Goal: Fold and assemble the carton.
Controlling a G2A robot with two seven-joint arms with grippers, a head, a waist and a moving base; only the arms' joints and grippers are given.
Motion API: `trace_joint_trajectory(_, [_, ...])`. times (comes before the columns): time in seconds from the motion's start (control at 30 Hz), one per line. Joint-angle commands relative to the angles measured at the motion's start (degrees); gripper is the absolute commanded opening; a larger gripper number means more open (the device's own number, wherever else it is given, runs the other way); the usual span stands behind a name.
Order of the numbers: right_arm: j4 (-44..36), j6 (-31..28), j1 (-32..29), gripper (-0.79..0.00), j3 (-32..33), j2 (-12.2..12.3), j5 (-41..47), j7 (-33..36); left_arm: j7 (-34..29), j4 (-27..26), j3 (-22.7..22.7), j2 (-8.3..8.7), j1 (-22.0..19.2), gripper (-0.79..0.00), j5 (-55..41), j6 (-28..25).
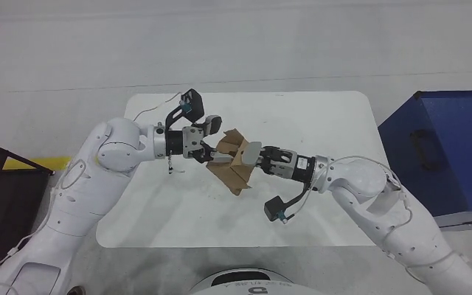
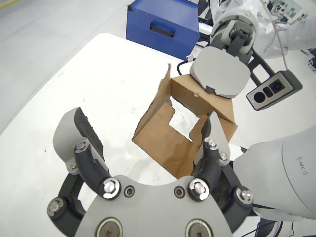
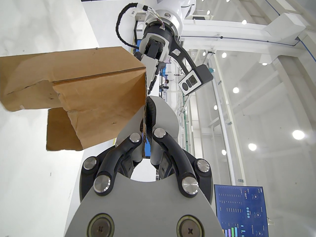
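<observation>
So we're mid-assembly here: the carton [image 1: 234, 168] is over the middle of the desk [image 1: 317, 122], popped open into a rough box shape with its flaps loose and ragged. Our right jaws are clenched on the edge of one wall. Our left jaws are spread wide on the opposite side, one finger [image 2: 214, 134] right by a flap, gripping nothing. We reckon we're at the flap-tucking step. Next move probably needs the left side to push a flap inward while the right holds its pinch — gently, that cardboard looks worn.
</observation>
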Motion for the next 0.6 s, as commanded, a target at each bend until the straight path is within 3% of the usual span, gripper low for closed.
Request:
trace_joint_trajectory(0.0, [-0.2, -0.1, -0.2, -0.785, 0.3, 0.0, -0.4, 0.0, -1.2, -0.5, 0.4, 0.03, -0.3, 0.000, 0.6, -0.2])
trace_joint_trajectory(0.27, [0.0, 0.4, -0.9, -0.785, 1.1, -0.1, 0.2, -0.6, -2.0, -1.1, 0.5, 0.20, -0.7, 0.000, 0.4, 0.5])
trace_joint_trajectory(0.57, [2.4, 2.1, -2.5, -0.785, 2.5, -0.2, 3.5, -2.7, 4.4, 1.4, -5.9, 1.11, 1.9, 0.000, -0.1, 2.3])
